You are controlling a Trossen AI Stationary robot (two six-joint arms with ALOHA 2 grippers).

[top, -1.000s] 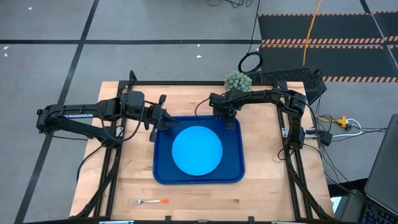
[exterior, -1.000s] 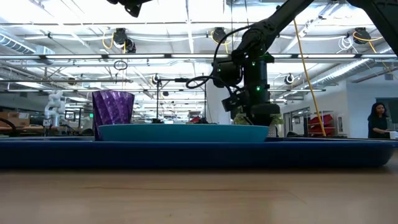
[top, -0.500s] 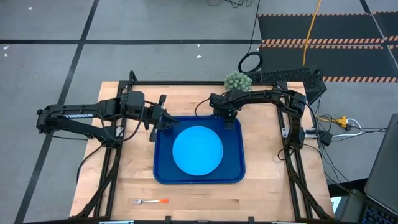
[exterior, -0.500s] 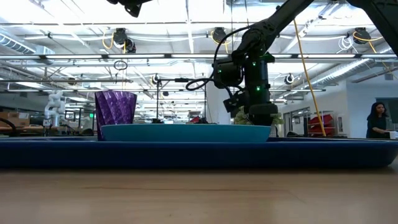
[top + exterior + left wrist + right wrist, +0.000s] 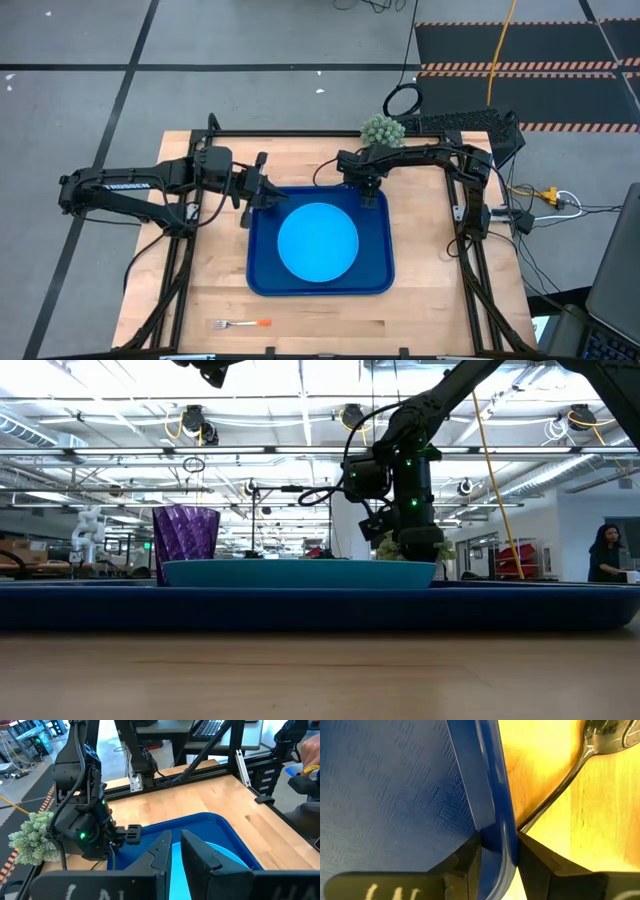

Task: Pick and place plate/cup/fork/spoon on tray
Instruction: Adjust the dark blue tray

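The dark blue tray (image 5: 375, 275) lies mid-table with the light-blue plate (image 5: 317, 241) flat on it. The purple cup (image 5: 185, 532) stands upright behind the plate in the low view; in the high view my left arm hides it. My left gripper (image 5: 262, 195) hovers over the tray's far left corner, its fingers (image 5: 192, 852) a narrow gap apart and empty. My right gripper (image 5: 368, 192) is part open astride the tray's far rim. The dark spoon (image 5: 600, 740) lies on the wood just outside that rim. The orange-handled fork (image 5: 243, 324) lies near the table's near edge. My right gripper straddles the tray's raised far rim (image 5: 492, 827), one finger inside the tray and one outside on the wood. The fingers point down and lie across the rim. The tray rests on the table. The spoon's handle end (image 5: 527, 822) reaches the outer finger; I cannot tell whether they touch.
A small green plant (image 5: 381, 129) stands at the table's far edge behind my right arm. Bare wood lies left, right and near of the tray. A person (image 5: 607, 555) stands far off in the room.
In the low view the cup and the plate have shifted slightly toward the table's right edge together. The high view shows no visible change.
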